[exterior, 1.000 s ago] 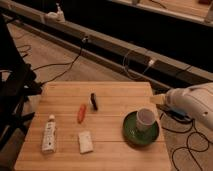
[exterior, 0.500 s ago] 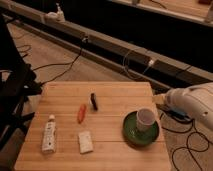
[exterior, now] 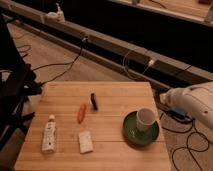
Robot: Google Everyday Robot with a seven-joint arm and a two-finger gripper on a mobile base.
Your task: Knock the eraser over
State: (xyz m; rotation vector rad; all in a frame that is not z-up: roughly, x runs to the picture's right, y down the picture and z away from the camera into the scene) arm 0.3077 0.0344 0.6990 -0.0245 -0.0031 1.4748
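Observation:
The eraser is a small, slim, nearly black block near the middle back of the wooden table. The robot arm is a white rounded body at the right edge of the view, off the table's right side and well away from the eraser. Its gripper is partly visible at the arm's left end.
An orange-red carrot-shaped item lies left of the eraser. A white tube and a flat white pad lie at the front left. A white cup stands on a green plate at the right. Cables run across the floor behind.

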